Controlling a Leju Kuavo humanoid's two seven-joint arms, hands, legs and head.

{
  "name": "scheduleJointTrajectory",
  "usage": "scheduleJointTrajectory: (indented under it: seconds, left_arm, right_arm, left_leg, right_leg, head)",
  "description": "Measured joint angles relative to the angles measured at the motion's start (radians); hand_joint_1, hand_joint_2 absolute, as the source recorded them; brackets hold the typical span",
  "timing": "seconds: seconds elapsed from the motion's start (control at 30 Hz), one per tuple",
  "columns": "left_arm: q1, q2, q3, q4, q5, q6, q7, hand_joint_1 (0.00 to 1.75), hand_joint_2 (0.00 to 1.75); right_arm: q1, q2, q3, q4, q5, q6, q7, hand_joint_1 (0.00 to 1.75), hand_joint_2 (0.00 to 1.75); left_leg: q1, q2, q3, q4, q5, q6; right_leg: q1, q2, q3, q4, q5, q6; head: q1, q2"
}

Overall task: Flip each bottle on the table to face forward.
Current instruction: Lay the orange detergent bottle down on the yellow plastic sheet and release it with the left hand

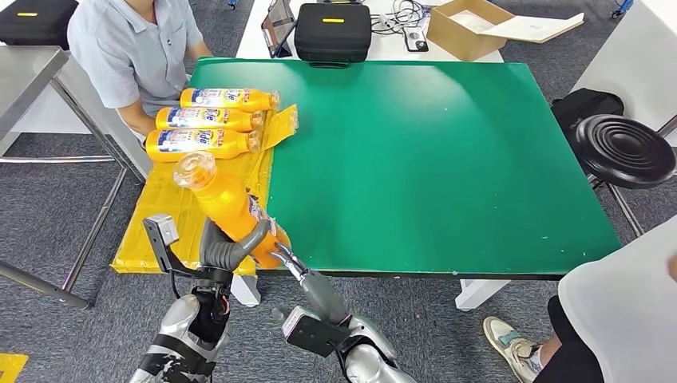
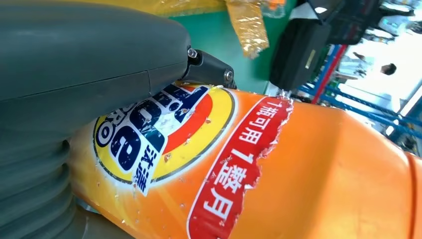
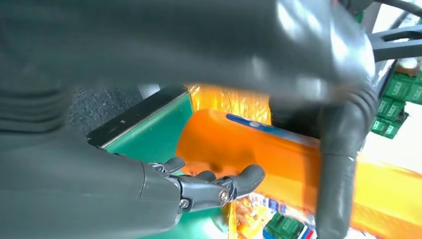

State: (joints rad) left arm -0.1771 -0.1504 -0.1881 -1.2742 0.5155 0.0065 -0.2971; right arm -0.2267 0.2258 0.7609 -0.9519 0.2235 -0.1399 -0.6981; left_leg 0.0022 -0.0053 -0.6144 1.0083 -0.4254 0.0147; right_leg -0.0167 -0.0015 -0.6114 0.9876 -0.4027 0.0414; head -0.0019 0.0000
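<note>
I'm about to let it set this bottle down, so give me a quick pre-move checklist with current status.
1. Left hand grips the lifted bottle: ok.
2. Right hand is not holding the bottle: ok, open.
3. Label faces forward: cannot tell; the left wrist view shows the printed label.
4. Three laid bottles clear of the drop spot: ok.
5. Yellow sheet flat: not ok, wrinkled.
</note>
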Motion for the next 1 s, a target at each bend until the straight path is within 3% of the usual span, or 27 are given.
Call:
scheduleJointTrajectory:
  seconds: [0.1, 0.17, 0.33, 0.43, 0.5, 0.63, 0.83, 1.0]
  left_arm:
    - [-0.037, 0.002, 0.033, 0.044, 0.028, 0.033, 0.002, 1.75, 1.75]
    - [-0.06, 0.006, 0.051, 0.067, -0.025, 0.088, -0.041, 1.75, 1.75]
    - [-0.095, 0.012, 0.056, 0.079, -0.299, 0.269, -0.142, 1.75, 1.75]
    - [-0.128, 0.014, 0.041, 0.11, -0.507, 0.442, -0.177, 1.75, 1.75]
    - [-0.16, 0.018, 0.026, 0.151, -0.628, 0.537, -0.19, 1.75, 1.75]
    - [-0.227, 0.022, 0.008, 0.266, -0.812, 0.638, -0.186, 1.75, 1.75]
    - [-0.33, 0.02, 0.094, 0.476, -1.387, 0.685, -0.098, 1.75, 1.75]
    - [-0.379, 0.016, 0.158, 0.591, -1.538, 0.687, -0.022, 1.75, 1.75]
  right_arm:
    - [0.003, 0.0, 0.008, -0.002, -0.011, 0.0, 0.0, 0.0, 0.0]
    - [0.006, 0.0, 0.016, -0.002, -0.023, -0.003, 0.0, 0.0, 0.0]
    - [0.008, 0.0, 0.028, -0.002, -0.078, 0.047, 0.0, 0.0, 0.0]
    - [0.007, 0.002, 0.033, 0.001, -0.094, 0.078, 0.0, 0.0, 0.0]
    - [0.005, 0.006, 0.039, 0.004, -0.098, 0.089, 0.0, 0.0, 0.0]
    - [0.001, 0.013, 0.054, 0.009, -0.101, 0.088, 0.0, 0.0, 0.0]
    - [-0.014, 0.015, 0.091, 0.009, -0.11, 0.043, 0.0, 0.0, 0.0]
    - [-0.019, 0.015, 0.111, 0.009, -0.112, 0.022, 0.0, 0.0, 0.0]
  left_leg:
    - [0.0, 0.0, 0.0, 0.0, 0.0, 0.0]
    - [0.0, 0.0, 0.0, 0.0, 0.0, 0.0]
    - [0.0, 0.0, 0.0, 0.0, 0.0, 0.0]
    - [0.0, 0.0, 0.0, 0.0, 0.0, 0.0]
    - [0.0, -0.001, 0.0, 0.0, 0.0, 0.0]
    - [0.0, 0.0, 0.0, 0.0, 0.0, 0.0]
    - [0.0, 0.0, 0.0, 0.0, 0.0, 0.0]
    - [0.0, 0.0, 0.0, 0.0, 0.0, 0.0]
  right_leg:
    - [0.0, 0.0, 0.0, 0.0, 0.0, 0.0]
    - [0.0, 0.0, 0.0, 0.0, 0.0, 0.0]
    - [0.0, 0.0, 0.0, 0.0, 0.0, 0.0]
    - [0.0, 0.0, 0.0, 0.0, 0.0, 0.0]
    - [0.0, 0.0, 0.0, 0.0, 0.0, 0.0]
    - [0.0, 0.0, 0.0, 0.0, 0.0, 0.0]
    - [0.0, 0.0, 0.0, 0.0, 0.0, 0.0]
    - [0.0, 0.0, 0.0, 0.0, 0.0, 0.0]
  head:
    - [0.0, 0.0]
    - [0.0, 0.0]
    - [0.0, 0.0]
    - [0.0, 0.0]
    - [0.0, 0.0]
    - [0.0, 0.0]
    - [0.0, 0.0]
    - [0.0, 0.0]
